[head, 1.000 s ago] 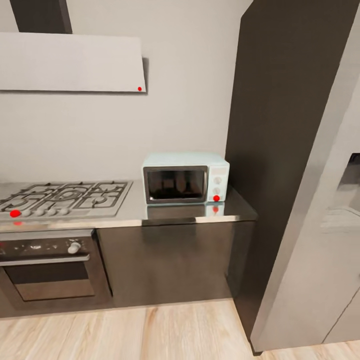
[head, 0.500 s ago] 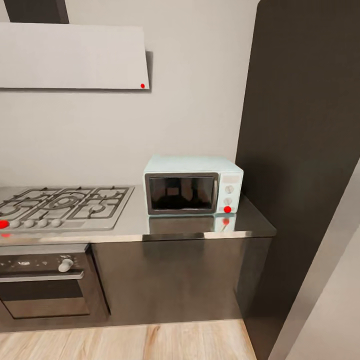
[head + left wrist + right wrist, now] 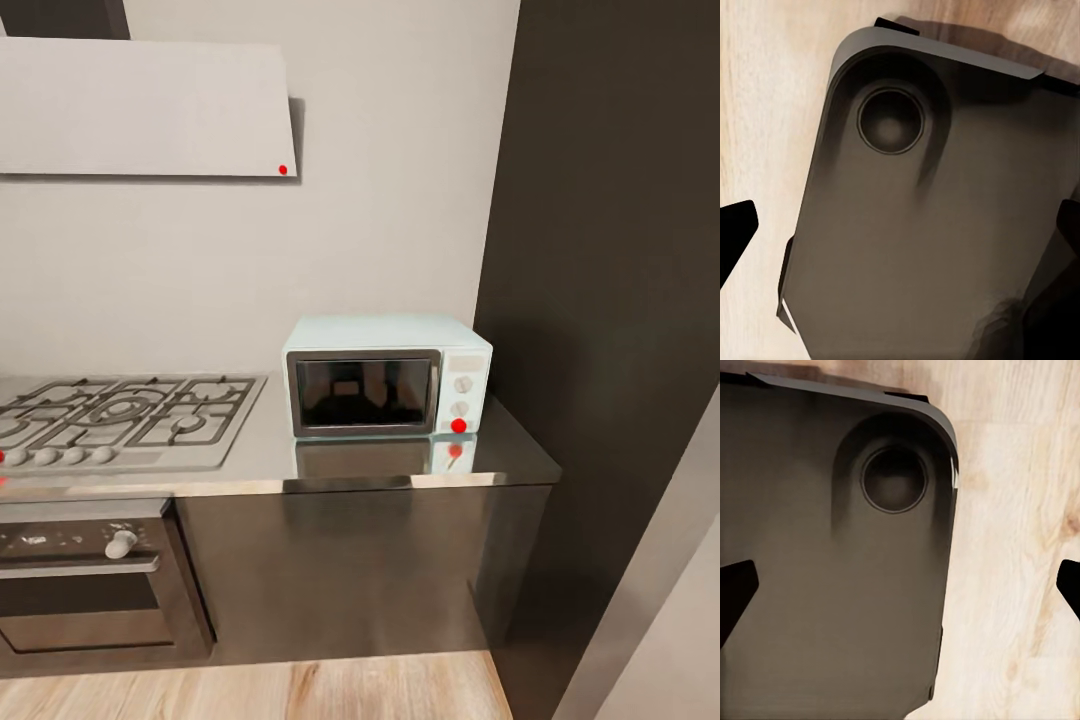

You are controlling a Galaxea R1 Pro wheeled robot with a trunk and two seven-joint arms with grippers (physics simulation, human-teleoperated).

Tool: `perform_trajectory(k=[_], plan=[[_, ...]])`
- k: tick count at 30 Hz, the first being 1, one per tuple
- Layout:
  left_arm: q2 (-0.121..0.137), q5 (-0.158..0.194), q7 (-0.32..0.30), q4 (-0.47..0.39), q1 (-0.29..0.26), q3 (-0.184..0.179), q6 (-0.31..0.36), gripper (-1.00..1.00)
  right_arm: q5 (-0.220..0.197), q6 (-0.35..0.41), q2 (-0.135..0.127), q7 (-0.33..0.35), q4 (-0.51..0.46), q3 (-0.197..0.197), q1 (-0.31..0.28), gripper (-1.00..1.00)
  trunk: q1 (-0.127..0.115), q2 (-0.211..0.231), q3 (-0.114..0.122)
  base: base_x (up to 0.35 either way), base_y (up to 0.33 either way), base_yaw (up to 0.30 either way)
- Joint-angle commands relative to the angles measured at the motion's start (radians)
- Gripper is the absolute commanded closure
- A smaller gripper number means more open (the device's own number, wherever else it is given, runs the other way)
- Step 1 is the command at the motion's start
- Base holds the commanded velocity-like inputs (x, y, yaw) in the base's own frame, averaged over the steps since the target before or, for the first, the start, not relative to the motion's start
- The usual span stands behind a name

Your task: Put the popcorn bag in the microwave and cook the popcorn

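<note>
The pale mint-blue microwave (image 3: 385,378) stands on the glossy grey countertop (image 3: 250,455) against the wall, its dark glass door closed and a red dot low on its knob panel. The popcorn bag and the popcorn are out of view. In the left wrist view my left gripper (image 3: 900,229) is open, its dark fingertips (image 3: 735,232) far apart over the robot's grey base and the wood floor. My right gripper (image 3: 900,585) is open in the same way, with nothing between its fingertips (image 3: 735,589).
A steel gas hob (image 3: 120,415) lies left of the microwave, with a built-in oven (image 3: 90,570) below and a flat grey range hood (image 3: 140,110) above. A tall dark cabinet (image 3: 610,300) rises just right of the counter. Light wood floor (image 3: 250,690) runs along the cabinets.
The head camera has come nearer to the counter, so the microwave looks larger and the pale grey appliance at the right has mostly slid out of frame. Nothing on the counter has moved.
</note>
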Motion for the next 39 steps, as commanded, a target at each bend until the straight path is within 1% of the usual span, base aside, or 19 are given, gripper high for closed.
perform_trajectory(k=[1, 9, 12, 14, 17, 18, 22, 26, 27, 28, 29, 30, 31, 32, 33, 34, 37, 38, 39], plan=[[0.0, 0.004, 0.001, -0.001, 0.0, 0.0, 0.0, -1.0, -0.01, -0.004, 0.0, -0.003, 0.001, 0.008, 0.0, -1.0, 0.0, 0.0, -0.001, 0.0, 0.0, 0.0], [0.0, 0.004, 0.001, -0.002, 0.0, 0.0, 0.0, -1.0, -0.01, 0.003, -0.001, -0.003, 0.001, 0.01, 0.0, -1.0, 0.0, 0.0, -0.001, 0.0, 0.0, 0.0], [0.0, 0.004, 0.001, -0.002, 0.0, 0.0, 0.0, -1.0, 0.001, 0.0, 0.0, 0.009, -0.018, 0.014, 0.0, -1.0, 0.0, 0.0, -0.001, 0.0, 0.0, 0.0], [0.0, 0.004, 0.001, -0.002, 0.0, 0.0, 0.0, -1.0, 0.005, 0.025, 0.0, 0.011, -0.166, 0.017, 0.0, -1.0, 0.0, 0.0, -0.001, 0.0, 0.0, 0.0], [0.0, 0.004, 0.001, -0.002, 0.0, 0.0, 0.0, -1.0, 0.007, 0.165, -0.002, 0.012, -0.37, 0.018, 0.0, -1.0, 0.0, 0.0, -0.001, 0.0, 0.0, 0.0], [0.0, 0.004, 0.001, -0.002, 0.0, 0.0, 0.0, -1.0, 0.007, 0.232, -0.004, 0.012, -0.467, 0.018, 0.0, -1.0, 0.0, 0.0, -0.001, 0.0, 0.0, 0.0], [0.0, 0.004, 0.001, -0.004, 0.0, 0.0, 0.0, -1.0, 0.007, 0.386, -0.003, 0.008, -0.76, 0.017, 0.0, -1.0, 0.0, 0.0, -0.001, 0.0, 0.0, 0.0], [0.0, 0.004, 0.001, -0.006, 0.0, 0.0, 0.0, -1.0, 0.006, 0.69, -0.005, 0.005, -1.176, 0.01, 0.0, -1.0, 0.0, 0.0, -0.001, 0.0, 0.0, 0.0], [0.0, 0.004, 0.001, -0.006, 0.0, 0.0, 0.0, -1.0, 0.006, 0.743, -0.004, 0.005, -1.254, 0.009, 0.0, -1.0, 0.0, 0.0, -0.001, 0.0, 0.0, 0.0], [0.0, 0.004, 0.001, -0.007, 0.0, 0.0, -0.002, -1.0, 0.007, 0.86, -0.001, 0.004, -1.431, 0.008, -0.002, -1.0, 0.0, 0.0, -0.001, 0.0, 0.0, 0.0], [0.0, 0.004, 0.001, -0.007, 0.0, -0.001, -0.011, -1.0, 0.007, 0.905, 0.0, 0.004, -1.498, 0.007, -0.011, -1.0, 0.0, 0.0, -0.001, 0.0, 0.0, 0.0], [0.0, 0.004, 0.001, -0.004, 0.0, 0.0, -0.023, -1.0, 0.007, 0.926, 0.0, 0.003, -1.526, 0.007, -0.03, -1.0, 0.0, 0.0, -0.001, 0.0, 0.0, 0.0], [0.0, 0.006, 0.001, 0.001, 0.0, 0.0, -0.068, -1.0, 0.004, 1.032, 0.004, 0.004, -1.56, 0.006, -0.209, -1.0, 0.0, 0.0, -0.001, 0.0, 0.0, 0.0], [0.0, 0.007, 0.001, 0.001, 0.0, 0.0, -0.075, -1.0, 0.002, 1.075, 0.005, 0.004, -1.565, 0.005, -0.266, -1.0, 0.0, 0.0, -0.001, 0.0, 0.0, 0.0], [0.0, 0.007, 0.001, 0.002, 0.0, -0.001, -0.083, -1.0, 0.0, 1.147, 0.006, 0.002, -1.569, -0.003, -0.383, -1.0, 0.0, 0.0, -0.001, 0.0, 0.0, 0.0], [0.0, 0.007, 0.001, 0.002, 0.0, -0.001, -0.086, -1.0, 0.0, 1.158, 0.007, 0.001, -1.571, -0.01, -0.463, -1.0, 0.0, 0.0, -0.001, 0.0, 0.0, 0.0], [0.0, 0.007, 0.001, 0.003, 0.0, -0.001, -0.088, -1.0, 0.0, 1.158, 0.007, 0.0, -1.571, -0.037, -0.589, -1.0, 0.0, 0.0, -0.001, 0.0, 0.0, 0.0], [0.0, 0.008, 0.001, 0.003, 0.0, -0.001, -0.089, -1.0, 0.0, 1.158, 0.007, -0.001, -1.57, -0.059, -0.656, -1.0, 0.0, 0.0, -0.001, 0.0, 0.0, 0.0], [0.0, 0.008, 0.001, 0.003, 0.0, -0.001, -0.089, -1.0, 0.0, 1.158, 0.007, -0.001, -1.569, -0.066, -0.687, -1.0, 0.0, 0.0, -0.001, 0.0, 0.0, 0.0]])
